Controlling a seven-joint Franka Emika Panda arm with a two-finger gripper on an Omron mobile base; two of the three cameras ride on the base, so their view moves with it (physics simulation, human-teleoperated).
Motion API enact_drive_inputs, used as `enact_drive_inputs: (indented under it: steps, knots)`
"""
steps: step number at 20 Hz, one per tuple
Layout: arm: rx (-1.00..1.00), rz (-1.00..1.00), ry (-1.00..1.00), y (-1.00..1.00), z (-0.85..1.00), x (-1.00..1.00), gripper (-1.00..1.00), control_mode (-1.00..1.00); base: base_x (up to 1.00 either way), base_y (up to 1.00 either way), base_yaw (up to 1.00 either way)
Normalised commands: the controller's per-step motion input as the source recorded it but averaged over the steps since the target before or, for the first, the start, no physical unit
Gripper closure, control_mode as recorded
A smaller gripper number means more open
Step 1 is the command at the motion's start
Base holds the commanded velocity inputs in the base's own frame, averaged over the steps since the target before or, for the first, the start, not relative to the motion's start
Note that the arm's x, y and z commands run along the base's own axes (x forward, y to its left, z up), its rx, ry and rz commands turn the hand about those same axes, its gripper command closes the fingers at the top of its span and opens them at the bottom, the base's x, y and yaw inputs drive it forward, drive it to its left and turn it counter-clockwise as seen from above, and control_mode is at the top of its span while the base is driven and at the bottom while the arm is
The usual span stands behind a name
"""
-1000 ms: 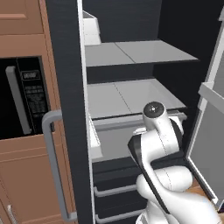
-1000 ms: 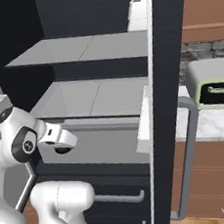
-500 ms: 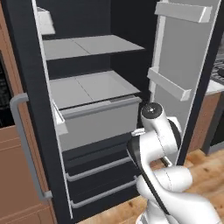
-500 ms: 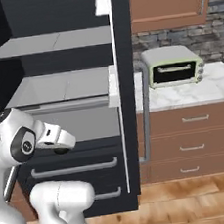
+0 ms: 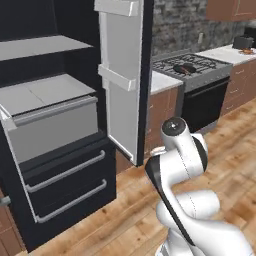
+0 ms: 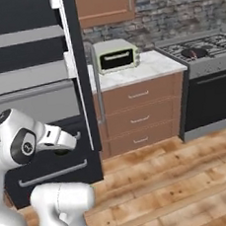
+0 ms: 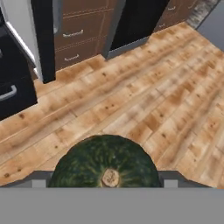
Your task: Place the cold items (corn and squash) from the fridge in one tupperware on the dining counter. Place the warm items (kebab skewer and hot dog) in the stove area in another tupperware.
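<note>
Standing open at the left: fridge with pale drawer pushed in and door swung wide; stove further right, past the wood floor. Risking a clip on that door or a dropped load if the base turns sharply, judging by the round, smooth body. Carrying the squash, dark green, stem up, clamped between wide-set jaws of the gripper, hanging over the floor
</note>
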Motion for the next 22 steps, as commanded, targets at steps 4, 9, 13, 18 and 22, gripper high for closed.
enact_drive_inputs:
  steps: [4, 9, 13, 18, 22]
  knots:
    - [0.0, 0.0, 0.0, 0.0, 0.0, 0.0, 1.0, 1.0, -0.92, -0.13, -0.5]
    - [0.0, 0.0, 0.0, 0.0, 0.0, 0.0, 1.0, 1.0, -0.76, -0.12, -0.56]
    - [0.0, 0.0, 0.0, 0.0, 0.0, 0.0, 1.0, 1.0, -0.7, -0.19, -0.58]
    - [0.0, 0.0, 0.0, 0.0, 0.0, 0.0, 1.0, 1.0, -0.74, -0.2, -0.56]
    - [0.0, 0.0, 0.0, 0.0, 0.0, 0.0, 1.0, 1.0, -1.0, -0.22, -0.5]
